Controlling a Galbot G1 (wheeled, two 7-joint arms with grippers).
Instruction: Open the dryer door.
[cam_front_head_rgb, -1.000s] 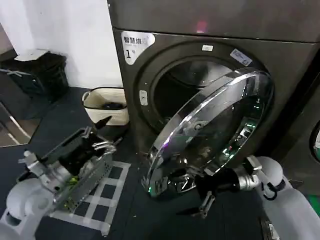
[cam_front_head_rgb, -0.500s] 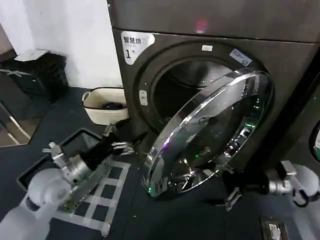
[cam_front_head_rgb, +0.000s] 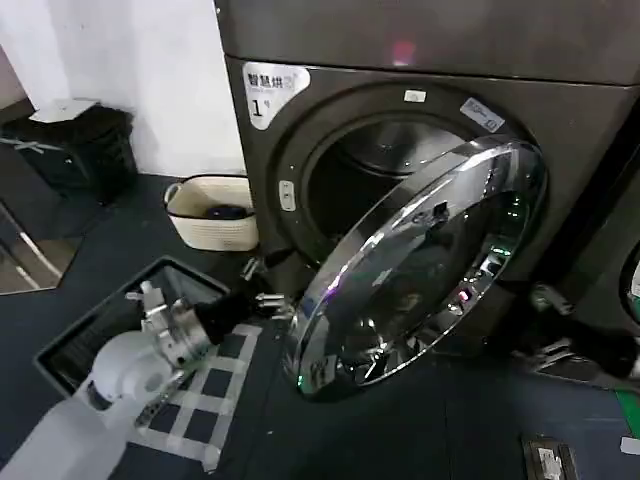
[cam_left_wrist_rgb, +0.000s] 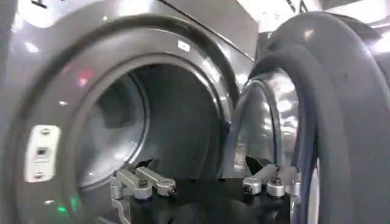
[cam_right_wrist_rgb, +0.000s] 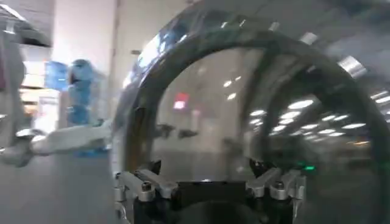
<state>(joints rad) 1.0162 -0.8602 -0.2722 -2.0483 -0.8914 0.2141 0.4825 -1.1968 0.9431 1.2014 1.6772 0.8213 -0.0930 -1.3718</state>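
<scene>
Left gripper (cam_front_head_rgb: 268, 285) partly behind half-open dryer door (cam_front_head_rgb: 420, 265).

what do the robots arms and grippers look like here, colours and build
The left arm has a smooth white shell ending in a silver metal wrist collar and a black cylindrical section, tipped by the left gripper with slim silver fingers held by round bolts on a black base. The right gripper looks alike: grey metal fingers with bolts on a dark body. Both stand open by the dryer door.

The dryer door (cam_front_head_rgb: 420, 265) stands ajar from the dryer (cam_front_head_rgb: 420, 60), the left pincer (cam_front_head_rgb: 265, 285) open just beside its lower rim, the right pincer (cam_front_head_rgb: 548, 322) beyond its other side.
</scene>
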